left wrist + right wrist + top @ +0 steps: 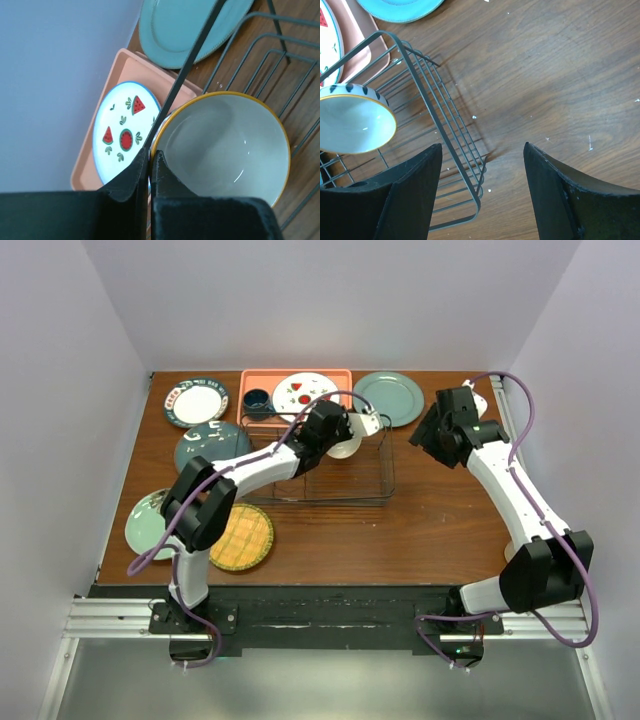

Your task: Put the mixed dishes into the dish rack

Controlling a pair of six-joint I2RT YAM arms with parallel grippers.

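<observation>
Pinching the bowl [225, 145] by its thin rim over the dish rack [365, 477], left claw [151, 159] is risking a slip; right claw [482, 165] is hanging open, empty.

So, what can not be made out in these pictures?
- Top view: the left arm covers part of the dark teal plate and the pale green plate.
- Left wrist view: the left gripper hides the near rim of the bowl.
- Right wrist view: the frame edge cuts off the fruit-marked plate.
</observation>
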